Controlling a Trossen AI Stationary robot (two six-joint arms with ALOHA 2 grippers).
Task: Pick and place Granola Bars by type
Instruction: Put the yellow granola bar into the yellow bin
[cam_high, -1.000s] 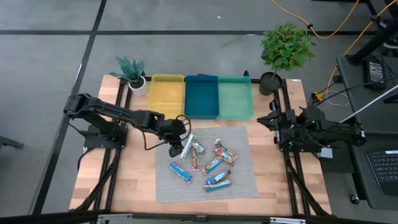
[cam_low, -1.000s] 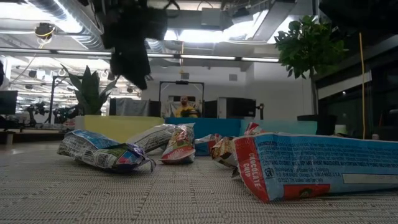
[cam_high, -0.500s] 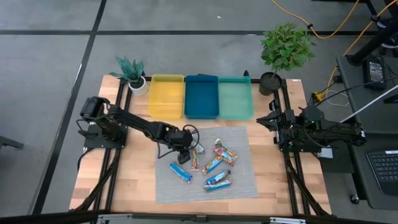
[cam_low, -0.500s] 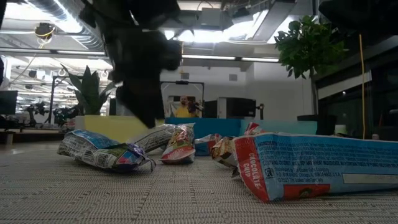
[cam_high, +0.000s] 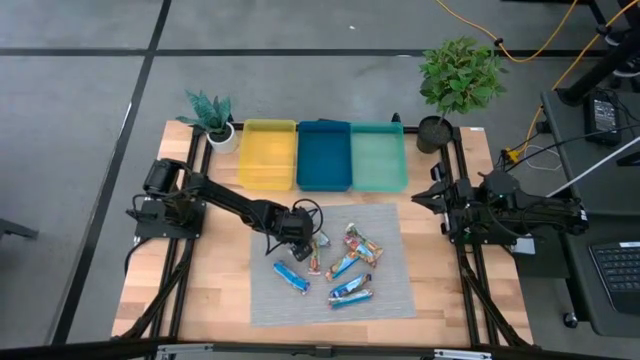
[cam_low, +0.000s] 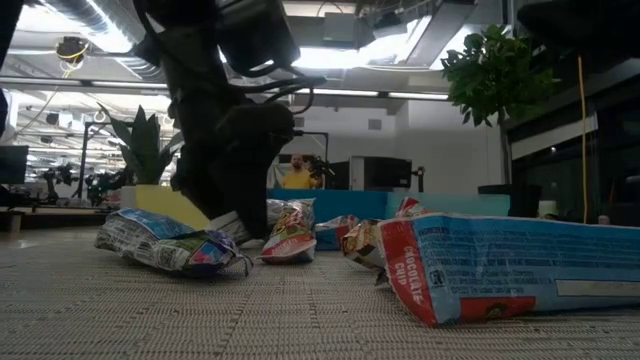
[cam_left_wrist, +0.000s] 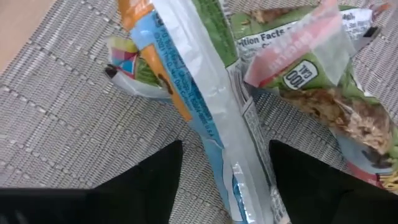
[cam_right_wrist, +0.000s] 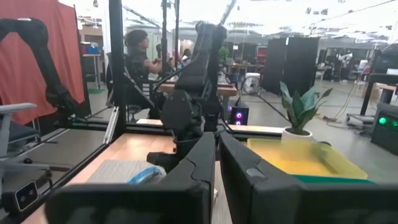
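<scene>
Several Granola Bars lie on a grey mat (cam_high: 385, 300): blue ones (cam_high: 291, 277) (cam_high: 350, 291), red-orange multicoloured ones (cam_high: 357, 240), and a silver one (cam_left_wrist: 211, 93). My left gripper (cam_high: 301, 241) is down at the silver bar, pointing steeply down and open. Its two fingers (cam_left_wrist: 149, 183) stand on either side of the bar's length. In the low view the gripper (cam_low: 225, 215) reaches down to the mat and hides most of that bar. My right gripper (cam_high: 420, 197) waits shut at the table's right side, held level and touching nothing. My left gripper comes at the silver bar from above, a finger along each long side of its near part (cam_left_wrist: 239, 180), and the fingers lie across the bar. The bar's far part lies across another bar. I cannot tell whether the fingers touch it.
A yellow tray (cam_high: 268, 155), a blue tray (cam_high: 324, 155) and a teal tray (cam_high: 378, 157) stand side by side along the far edge. Potted plants stand at the far left (cam_high: 210, 115) and far right (cam_high: 460, 80). A multicoloured bar (cam_left_wrist: 323, 93) lies right beside the silver one.
My left gripper has come down from above the mat to the silver bar, shifting a little toward the table's right and near edges, and its wrist has rolled. The bars lie where they were.
</scene>
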